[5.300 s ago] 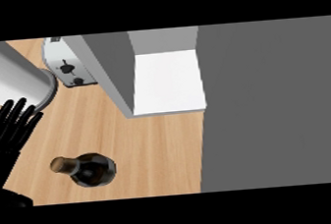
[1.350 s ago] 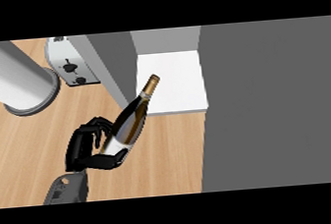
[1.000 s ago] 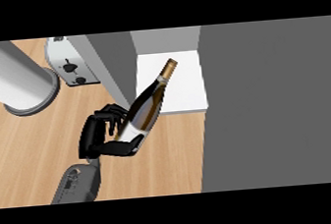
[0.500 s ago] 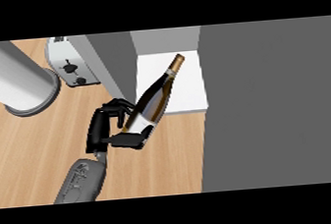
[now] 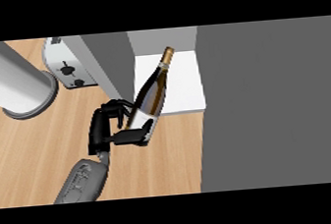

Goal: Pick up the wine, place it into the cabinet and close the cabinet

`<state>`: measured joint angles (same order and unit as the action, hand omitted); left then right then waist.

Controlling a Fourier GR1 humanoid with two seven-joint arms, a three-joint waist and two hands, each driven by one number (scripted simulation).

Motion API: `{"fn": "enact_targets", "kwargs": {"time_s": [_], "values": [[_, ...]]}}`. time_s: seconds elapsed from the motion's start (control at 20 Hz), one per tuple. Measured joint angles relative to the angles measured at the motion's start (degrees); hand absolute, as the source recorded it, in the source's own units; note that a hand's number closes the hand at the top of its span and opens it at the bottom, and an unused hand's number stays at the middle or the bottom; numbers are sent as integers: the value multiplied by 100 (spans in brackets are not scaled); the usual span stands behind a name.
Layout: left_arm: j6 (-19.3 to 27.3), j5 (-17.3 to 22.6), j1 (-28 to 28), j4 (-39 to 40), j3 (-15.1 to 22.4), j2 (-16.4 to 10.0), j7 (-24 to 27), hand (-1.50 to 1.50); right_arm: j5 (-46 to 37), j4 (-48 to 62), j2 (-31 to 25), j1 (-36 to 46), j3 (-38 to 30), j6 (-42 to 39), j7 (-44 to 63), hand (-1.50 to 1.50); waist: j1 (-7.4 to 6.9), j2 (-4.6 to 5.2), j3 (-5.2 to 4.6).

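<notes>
L hand (image 5: 106,132) has the wine (image 5: 151,93), at the cabinet (image 5: 186,85) mouth.
L to R: I see cylinder (image 5: 14,79) & toaster (image 5: 67,67) on counter (image 5: 34,154), apart from the hand. Fingers & thumb curled round bottle's lower body. Bottle tilted, neck over cabinet's white floor, base over wood. Grey panel (image 5: 110,64) just left of bottle, near fingers. Dark slab (image 5: 277,100) fills right.

Wine (image 5: 152,93): off the worktop (image 5: 26,154), tilted, neck now over the shelf (image 5: 184,83).
My left hand (image 5: 108,131): gone from the edge, wrapped round it.
</notes>
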<state>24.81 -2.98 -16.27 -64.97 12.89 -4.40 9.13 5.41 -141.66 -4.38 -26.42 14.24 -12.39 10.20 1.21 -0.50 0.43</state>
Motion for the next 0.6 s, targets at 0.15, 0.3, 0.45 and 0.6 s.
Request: {"fn": "enact_targets", "kwargs": {"time_s": [0.15,0.3,0.45,0.6], "values": [[296,23,-18,-2,149,-15,-118,150,6,2,53,5,80,7,-2,-150,10,-5,2],[519,-93,-34,1,208,-61,-274,150,26,11,43,-40,69,-53,-54,-150,45,-20,17],[804,-309,-50,32,306,-78,-396,150,38,22,30,-47,72,-104,-68,-150,75,-28,30],[1038,-501,-67,50,388,-115,-546,150,56,38,29,-25,52,-155,-108,-150,116,-31,42]]}}
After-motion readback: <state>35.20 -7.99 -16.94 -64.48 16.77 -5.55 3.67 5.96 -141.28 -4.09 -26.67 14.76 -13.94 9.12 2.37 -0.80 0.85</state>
